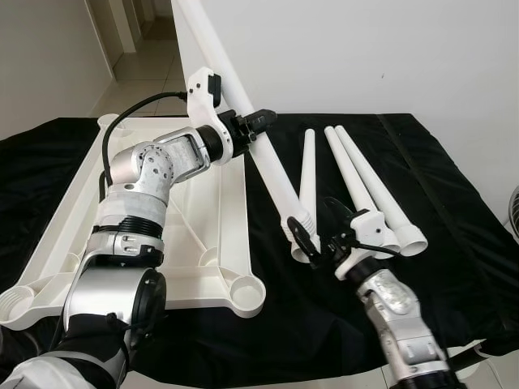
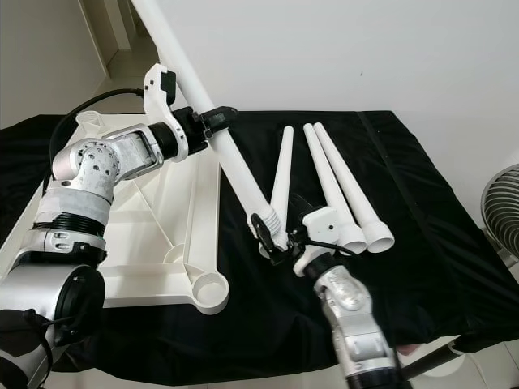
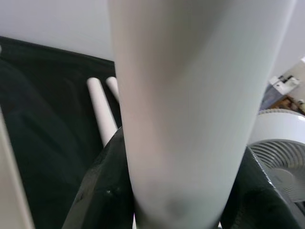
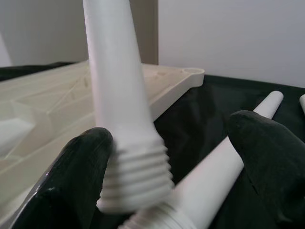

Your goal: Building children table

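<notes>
Held leg: we grip one white table leg (image 1: 272, 166) slanted, its long axis rising up and toward our left, its threaded end (image 4: 136, 174) pointing down at the black cloth (image 1: 438, 211).
Left gripper: our left gripper (image 1: 253, 123) is clamped on the leg partway up its shaft; our left wrist view shows a black finger (image 3: 102, 191) pressed on each side of it.
Right gripper: our right gripper (image 1: 320, 235) sits at the threaded end with its fingers (image 4: 78, 167) spread wide; one touches the thread, the other stands apart.
Wrist extras: our right wrist view reveals the thread ridges held above a lying leg (image 4: 214, 176); our left wrist view shows a fan (image 3: 281, 157) past the cloth.
Tabletop: the white tabletop (image 1: 207, 219) lies underside up on the cloth, a corner socket (image 1: 243, 289) near us.
Spare legs: three legs (image 1: 357, 178) lie side by side, narrow ends pointing away from us.
</notes>
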`<state>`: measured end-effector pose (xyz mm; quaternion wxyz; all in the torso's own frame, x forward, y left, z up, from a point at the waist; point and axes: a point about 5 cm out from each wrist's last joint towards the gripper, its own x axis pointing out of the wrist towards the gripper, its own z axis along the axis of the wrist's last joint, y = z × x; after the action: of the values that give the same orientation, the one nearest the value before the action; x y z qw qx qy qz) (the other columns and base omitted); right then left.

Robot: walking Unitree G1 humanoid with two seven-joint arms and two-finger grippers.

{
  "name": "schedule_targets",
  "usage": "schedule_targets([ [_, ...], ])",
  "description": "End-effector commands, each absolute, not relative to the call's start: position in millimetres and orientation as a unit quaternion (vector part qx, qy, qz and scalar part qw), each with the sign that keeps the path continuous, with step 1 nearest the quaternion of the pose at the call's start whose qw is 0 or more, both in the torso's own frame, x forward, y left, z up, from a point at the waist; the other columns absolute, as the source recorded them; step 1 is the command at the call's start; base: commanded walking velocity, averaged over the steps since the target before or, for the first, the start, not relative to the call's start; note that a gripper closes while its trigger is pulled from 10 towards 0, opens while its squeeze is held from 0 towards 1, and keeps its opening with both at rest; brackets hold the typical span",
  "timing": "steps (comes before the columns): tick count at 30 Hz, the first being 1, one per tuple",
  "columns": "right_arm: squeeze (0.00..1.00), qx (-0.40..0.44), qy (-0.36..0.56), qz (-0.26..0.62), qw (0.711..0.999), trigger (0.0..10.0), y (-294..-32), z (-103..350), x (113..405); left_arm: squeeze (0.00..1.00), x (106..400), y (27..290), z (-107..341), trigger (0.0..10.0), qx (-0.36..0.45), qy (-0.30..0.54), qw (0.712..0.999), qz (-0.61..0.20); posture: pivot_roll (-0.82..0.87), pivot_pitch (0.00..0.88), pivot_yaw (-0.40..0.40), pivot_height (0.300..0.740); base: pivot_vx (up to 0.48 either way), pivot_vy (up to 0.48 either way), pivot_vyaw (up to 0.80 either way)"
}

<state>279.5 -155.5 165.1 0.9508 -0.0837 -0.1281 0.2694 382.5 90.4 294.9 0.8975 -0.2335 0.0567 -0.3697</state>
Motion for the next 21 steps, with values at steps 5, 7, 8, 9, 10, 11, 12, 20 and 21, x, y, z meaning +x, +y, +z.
schedule_targets([
  [5,0.00,-0.078,-0.093,0.332,0.936,10.0,-161.8,165.1,271.9,0.00,380.9,91.8,301.1,10.0,-0.226,0.036,0.884,-0.407,-0.04,0.049,0.052,0.740,0.000,0.000,0.00],
  [7,0.00,-0.078,-0.090,0.344,0.932,10.0,-161.9,165.5,270.2,0.00,381.1,91.8,301.1,10.0,-0.226,0.036,0.885,-0.406,-0.04,0.048,0.052,0.740,0.000,0.000,0.00],
  [8,0.00,-0.078,-0.090,0.344,0.932,10.0,-161.9,165.5,270.2,0.00,381.1,91.8,301.1,10.0,-0.226,0.036,0.885,-0.406,-0.04,0.048,0.052,0.740,0.000,0.000,0.00],
  [9,0.00,-0.077,-0.090,0.342,0.932,10.0,-163.1,166.8,271.0,0.00,381.0,91.6,301.3,10.0,-0.226,0.036,0.885,-0.407,-0.04,0.048,0.053,0.740,0.000,0.000,0.00],
  [10,0.00,-0.077,-0.090,0.342,0.932,10.0,-163.1,166.8,271.0,0.00,381.0,91.6,301.3,10.0,-0.226,0.036,0.885,-0.407,-0.04,0.048,0.053,0.740,0.000,0.000,0.00],
  [11,0.00,-0.071,-0.090,0.340,0.933,10.0,-162.6,170.4,272.7,0.00,380.1,90.5,301.6,10.0,-0.223,0.035,0.884,-0.409,-0.03,0.046,0.053,0.740,0.000,0.000,0.00],
  [12,0.00,-0.066,-0.090,0.339,0.934,10.0,-162.3,173.2,273.9,0.00,379.4,89.7,301.9,10.0,-0.221,0.034,0.884,-0.411,-0.03,0.046,0.053,0.740,0.000,0.000,0.00],
  [20,0.00,-0.086,-0.068,0.316,0.942,10.0,-159.4,185.3,288.6,0.00,370.8,79.4,302.1,10.0,-0.194,0.024,0.883,-0.427,-0.03,0.043,0.048,0.740,0.000,0.000,0.00],
  [21,0.00,-0.099,-0.065,0.316,0.941,10.0,-158.2,189.1,292.3,0.00,366.8,74.9,303.1,10.0,-0.177,0.018,0.884,-0.433,-0.03,0.042,0.047,0.740,0.000,0.000,0.00],
])
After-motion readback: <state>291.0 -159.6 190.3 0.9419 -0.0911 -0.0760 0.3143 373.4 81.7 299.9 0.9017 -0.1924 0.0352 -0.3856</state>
